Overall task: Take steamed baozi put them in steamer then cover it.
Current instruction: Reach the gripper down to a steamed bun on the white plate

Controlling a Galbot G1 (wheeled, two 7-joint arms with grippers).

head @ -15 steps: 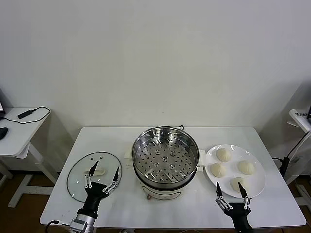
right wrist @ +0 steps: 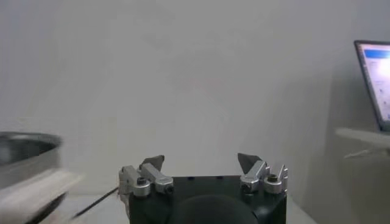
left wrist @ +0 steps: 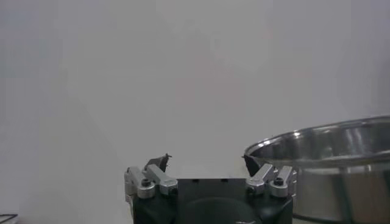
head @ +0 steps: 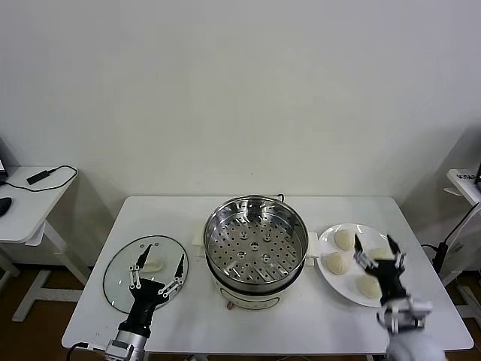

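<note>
Step in hand looks like the first pick: the steamer (head: pixel 256 248) sits mid-table with its perforated tray bare and no buns in it yet. All four buns (head: pixel 345 239) are on the white plate (head: pixel 328 280) just right of the steamer. The right gripper (head: pixel 379 256) hangs over the plate on the side away from the steamer, fingers spread wide, holding nothing; I can't tell whether a fingertip touches a bun. Next move, as I read it: drop onto one bun, close gently since the dough is soft and will dent, lift clear of the plate rim, carry it left over the steamer wall and set it on the tray. Repeat for the others, spacing them out so all four fit. The glass lid (head: pixel 120 272) lies flat on the table left of the steamer, handle up. The left gripper (head: pixel 158 263) sits over the lid near the handle, also wide open and empty, idle.
</note>
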